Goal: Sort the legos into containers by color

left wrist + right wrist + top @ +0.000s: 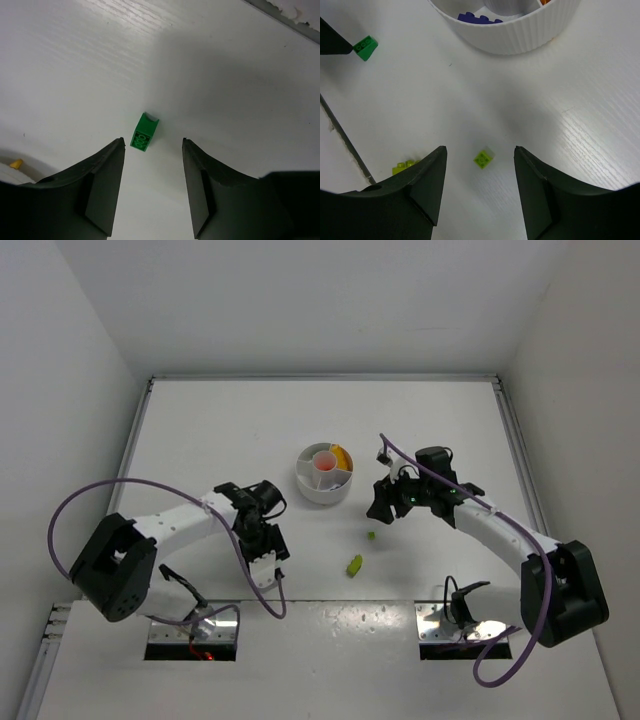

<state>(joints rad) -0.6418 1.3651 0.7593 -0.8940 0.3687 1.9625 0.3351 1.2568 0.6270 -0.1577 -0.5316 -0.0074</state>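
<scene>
Left gripper (152, 144) — jaws spread wide, nothing held. A small green plastic brick (143, 132) lies on the white table (75, 60) just ahead of the gap, touching neither finger.

Right gripper (480, 150) — jaws likewise parted and empty. A small lime plastic brick (483, 158) sits on the table between the fingertips, clear of both.

Longer lime piece (404, 166): on the table, partly hidden behind one finger.

Round white ribbed plastic dish (520, 40): near, ahead of the right gripper. A dark purple brick (480, 19) lies in one wedge, yellow-orange bits (341, 455) in another, red-orange pieces (325, 462) in the centre well.
</scene>
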